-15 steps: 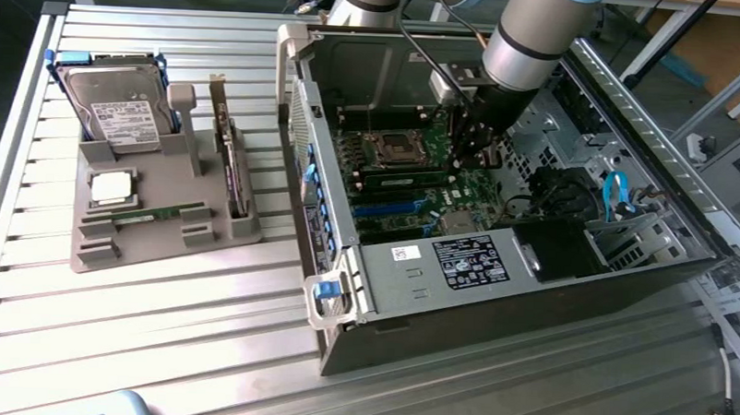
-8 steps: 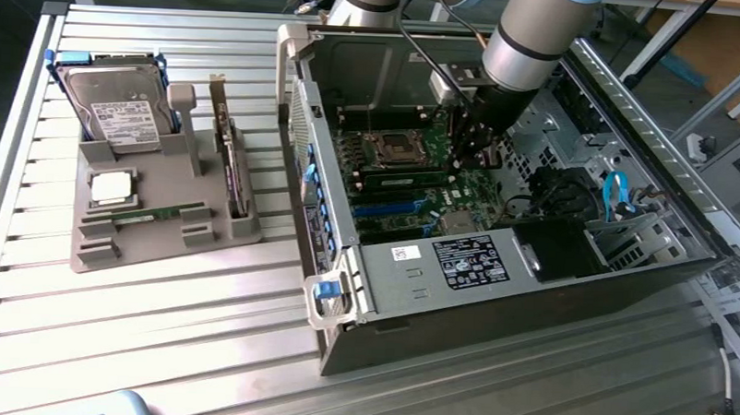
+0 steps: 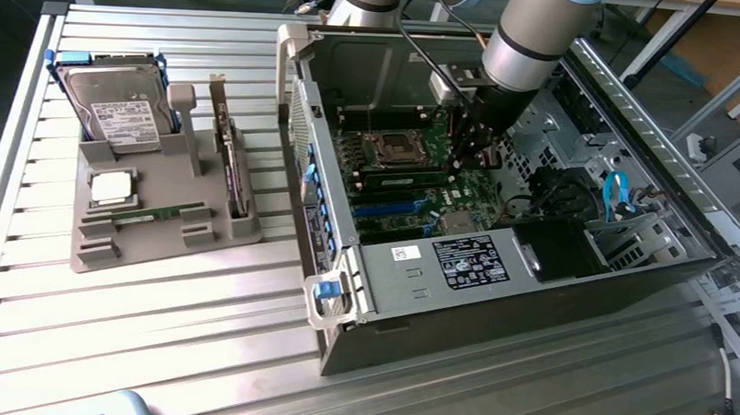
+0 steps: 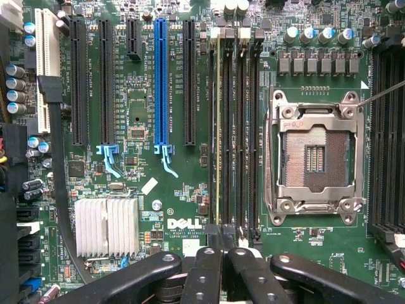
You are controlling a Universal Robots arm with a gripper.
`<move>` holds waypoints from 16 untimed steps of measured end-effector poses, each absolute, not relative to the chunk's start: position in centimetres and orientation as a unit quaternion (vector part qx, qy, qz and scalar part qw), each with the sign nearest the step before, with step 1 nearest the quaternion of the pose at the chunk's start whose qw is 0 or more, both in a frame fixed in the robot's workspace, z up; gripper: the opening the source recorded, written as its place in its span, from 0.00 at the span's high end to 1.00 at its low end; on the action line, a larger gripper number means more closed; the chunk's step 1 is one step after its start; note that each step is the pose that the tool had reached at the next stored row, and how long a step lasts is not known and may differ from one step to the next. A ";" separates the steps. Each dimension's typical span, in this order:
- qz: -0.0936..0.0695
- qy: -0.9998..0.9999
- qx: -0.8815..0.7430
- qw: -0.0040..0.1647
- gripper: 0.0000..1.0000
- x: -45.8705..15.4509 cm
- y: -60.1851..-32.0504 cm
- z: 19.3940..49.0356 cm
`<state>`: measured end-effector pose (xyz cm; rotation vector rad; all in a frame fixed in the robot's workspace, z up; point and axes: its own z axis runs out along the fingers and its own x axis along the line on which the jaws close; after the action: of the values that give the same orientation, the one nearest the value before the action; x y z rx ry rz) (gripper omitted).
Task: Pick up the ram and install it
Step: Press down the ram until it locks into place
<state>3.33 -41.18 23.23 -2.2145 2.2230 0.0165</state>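
RAM here means two green sticks: one stands on edge in a memory slot (image 4: pixel 219 126) on the motherboard (image 4: pixel 145 114) inside the open computer case (image 3: pixel 467 257), just beside the empty processor socket (image 4: pixel 314 158), and a second ram stick (image 3: pixel 142 216) stands on edge in the grey parts tray (image 3: pixel 159 232) on the slatted table (image 3: pixel 131 347), well apart from the case. Reaching steeply down into the case from above, the arm (image 3: pixel 523 47) points the gripper (image 4: pixel 224 253) straight at the board, directly over the end of the memory slots. Its black fingers (image 4: pixel 205 275) are clenched together and grasp nothing.
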 end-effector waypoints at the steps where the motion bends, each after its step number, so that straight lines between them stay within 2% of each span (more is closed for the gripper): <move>1: 0.005 0.708 -0.706 0.002 0.90 3.3 -41.2 23.2; 16: 0.005 0.708 -0.706 0.002 0.90 3.3 -41.2 24.0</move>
<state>3.34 -41.18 23.98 -2.2145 2.2231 0.0165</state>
